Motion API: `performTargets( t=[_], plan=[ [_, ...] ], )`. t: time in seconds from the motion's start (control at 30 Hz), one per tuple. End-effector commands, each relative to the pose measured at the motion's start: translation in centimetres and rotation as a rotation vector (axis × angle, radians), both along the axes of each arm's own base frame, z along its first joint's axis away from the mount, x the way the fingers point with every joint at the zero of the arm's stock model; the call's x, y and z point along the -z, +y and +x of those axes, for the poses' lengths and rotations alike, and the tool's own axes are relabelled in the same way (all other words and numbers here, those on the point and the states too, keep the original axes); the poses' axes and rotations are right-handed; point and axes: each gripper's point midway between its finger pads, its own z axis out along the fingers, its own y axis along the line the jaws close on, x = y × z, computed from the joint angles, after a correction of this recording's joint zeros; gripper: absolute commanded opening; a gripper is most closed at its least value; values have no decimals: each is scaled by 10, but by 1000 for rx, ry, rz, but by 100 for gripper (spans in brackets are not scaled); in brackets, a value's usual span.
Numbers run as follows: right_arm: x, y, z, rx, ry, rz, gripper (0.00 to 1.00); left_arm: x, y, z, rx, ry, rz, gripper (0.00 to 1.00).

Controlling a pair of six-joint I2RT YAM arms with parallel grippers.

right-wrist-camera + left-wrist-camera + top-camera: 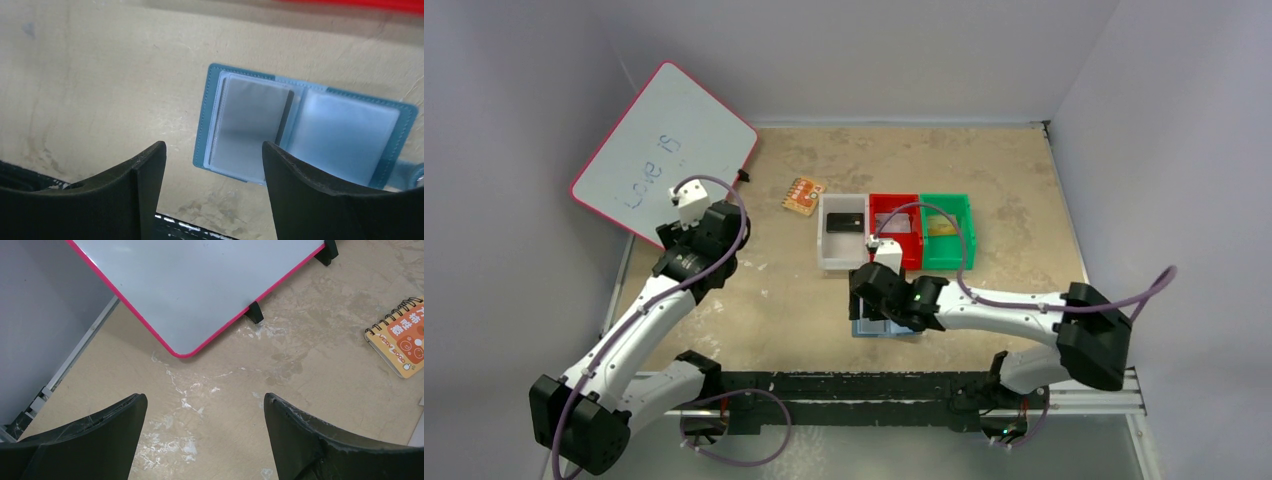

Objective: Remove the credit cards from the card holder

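Note:
The card holder (306, 131), a blue bifold wallet, lies open and flat on the table, partly under my right arm in the top view (876, 328). Its left sleeve (250, 127) looks grey with a dark right edge; I cannot tell whether a card sits in it. The right sleeve looks pale blue. My right gripper (212, 150) hovers open just above the wallet's near left corner, holding nothing. One credit card lies in each bin: black (844, 222), silver-grey (894, 225), gold-yellow (941, 228). My left gripper (205, 397) stands open over bare table by the whiteboard.
White (827, 245), red (911, 255) and green (964, 245) bins stand in a row just beyond the wallet. A pink-edged whiteboard (664, 150) leans at the back left. An orange spiral notebook (804, 195) lies between it and the bins. The table's front rail (190, 227) runs close below the wallet.

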Motion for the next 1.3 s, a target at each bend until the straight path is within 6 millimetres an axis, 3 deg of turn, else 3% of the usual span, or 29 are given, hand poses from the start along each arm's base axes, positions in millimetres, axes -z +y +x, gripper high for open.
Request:
performTargets(
  t=[0.0,0.17,0.37,0.8,1.07,1.27],
  plan=[
    [10,1,-2,163,20,-35,72,-13,-1,6,0,-36,-9,87],
    [31,-7,-10,207,60,-114,67,-11,-2,6,1,-30,-9,87],
    [41,-11,-15,205,80,-129,60,-7,-3,7,5,-11,-6,86],
    [74,-21,-22,215,128,-214,56,-3,-5,8,9,-1,-12,86],
    [69,-11,-21,183,118,-142,44,-1,-7,9,17,6,-18,85],
    [62,-3,-16,171,113,-56,42,2,-15,11,57,10,-53,85]
  ],
)
